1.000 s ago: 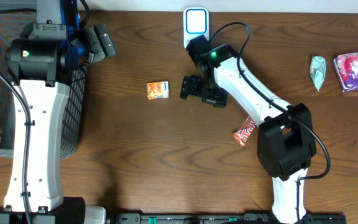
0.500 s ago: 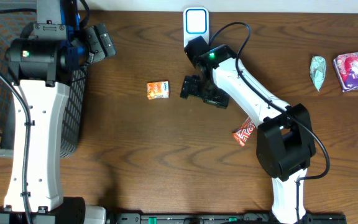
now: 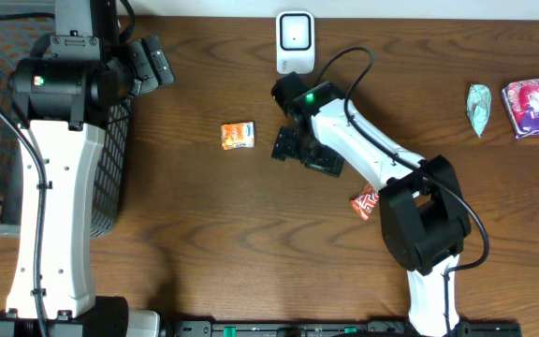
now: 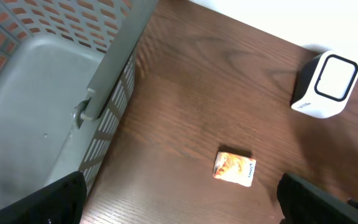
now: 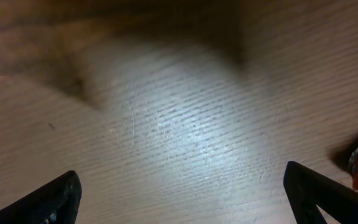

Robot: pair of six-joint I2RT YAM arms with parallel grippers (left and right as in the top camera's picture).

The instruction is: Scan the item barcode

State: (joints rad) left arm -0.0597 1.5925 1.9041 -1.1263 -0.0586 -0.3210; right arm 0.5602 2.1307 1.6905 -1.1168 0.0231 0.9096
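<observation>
Lying flat on dark wooden table [image 3: 185, 215]: small orange rectangular snack packet [image 3: 237, 136], long axis running side to side. Standing just to its right, nearer arm: right gripper [image 3: 284, 143], fingers spread, holding nothing. Left gripper [image 4: 185, 202] likewise gaping, well apart.

From overhead you look straight down on the whole dark wooden bench [image 3: 204, 215]. Your left wrist view looks down at a slant from well above, sharing the small orange packet [image 4: 234, 168] and white square scanner [image 4: 325, 85] with overhead. Your right wrist view sits very close above wood grain.
</observation>
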